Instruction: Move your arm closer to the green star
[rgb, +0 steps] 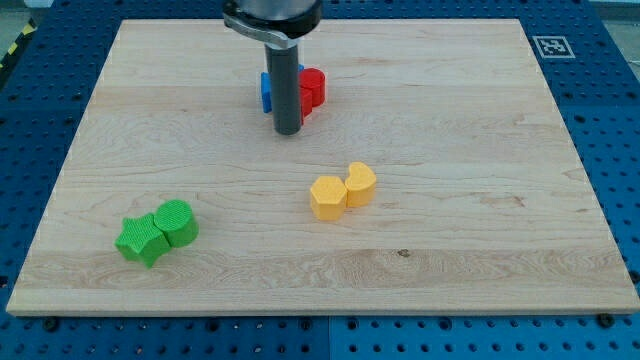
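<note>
Standing near the view's top of the wooden board (500, 150), my tip (288, 131) has nothing against it that I can be sure of; there is no gripper here, only a bare rod, so it holds nothing. Directly behind the rod, toward the view's top, sit a blue block (267, 92) and a red block (313, 87), both partly hidden by the rod, so I cannot tell whether the rod touches them or merely stands just in front.

The green star (140, 240) lies well away from my tip, down toward the view's bottom and off to the view's left. A green cylinder-like block (177, 221) touches it on the side nearer my tip. Below my tip and a little toward the view's right, a yellow hexagon-like block (327, 197) and a yellow heart-like block (361, 184) sit together, clear of a straight line to the star.

The main risk, as I judge it, is the green cylinder: a direct diagonal approach meets it first and could shove both greens along. Overshooting would also push the star toward the board's edge. Coming in from the star's open side and stopping short looks safer.
</note>
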